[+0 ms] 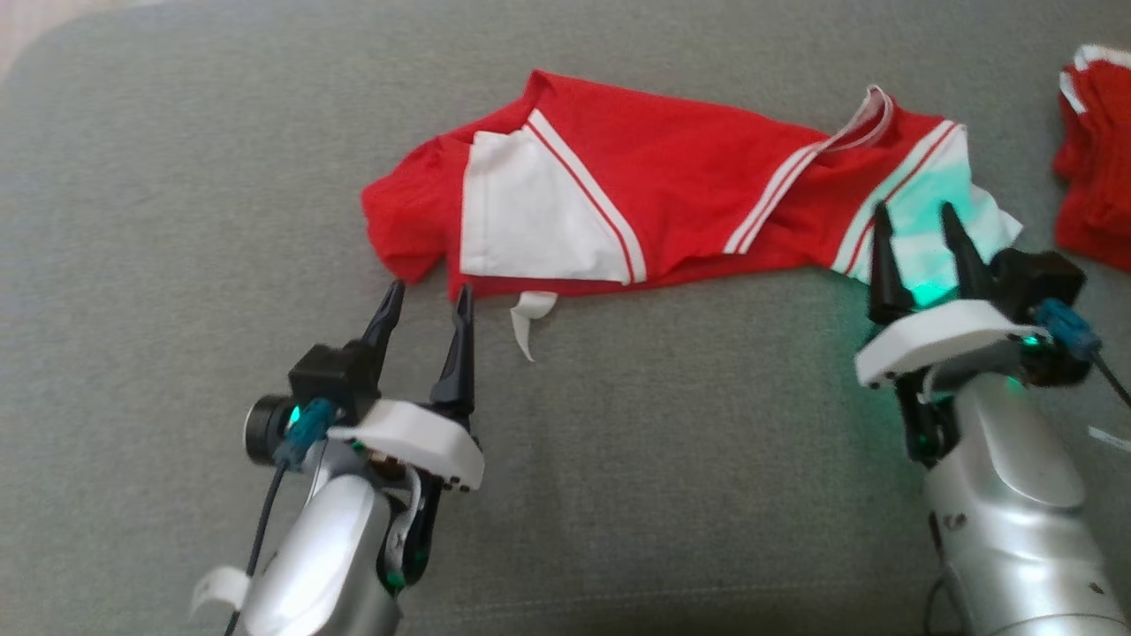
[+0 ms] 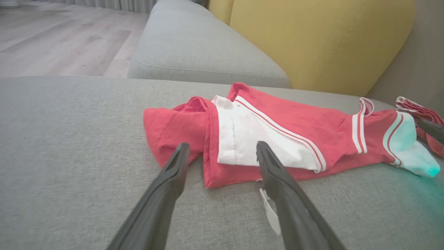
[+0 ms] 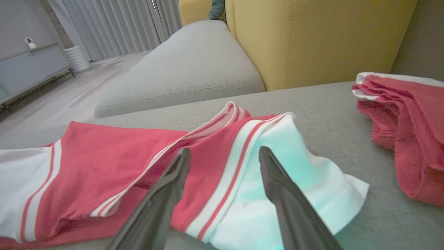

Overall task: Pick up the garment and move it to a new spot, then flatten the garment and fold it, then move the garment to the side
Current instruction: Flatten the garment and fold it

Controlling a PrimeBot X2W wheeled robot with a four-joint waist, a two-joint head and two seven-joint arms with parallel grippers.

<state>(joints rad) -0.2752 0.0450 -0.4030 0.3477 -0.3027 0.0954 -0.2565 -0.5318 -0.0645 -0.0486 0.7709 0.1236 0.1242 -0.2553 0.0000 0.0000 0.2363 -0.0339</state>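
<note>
Head view shows the garment (image 1: pixel 671 194), red with white parts and white stripes, lying long across the middle of the gray seat (image 1: pixel 618 495). Nothing holds it. It looks doubled over on itself, with a white part on top near its left end and a white end on the right. The left end is bunched up and the edges do not line up. A small white tag (image 1: pixel 530 320) sticks out from the near edge. The left gripper (image 1: pixel 431 288) is wide open and empty, with its tips right beside the near left corner of the garment; I cannot tell if they touch it. The right gripper (image 1: pixel 914 208) is wide open too, with its fingers over the white right end, and it holds nothing. A green light from it glows on the cloth. Farther right, apart from the garment, a second red pile (image 1: pixel 1096 177) sits at the edge of the seat. Beyond the seat, the left wrist view shows a yellow cushion (image 2: pixel 312 41) and a wood floor (image 2: pixel 52 41). I think the garment is already in its spot and partly laid out. The smoothing and the fold do not look done, since it is lumpy. After that it must go to the side.
</note>
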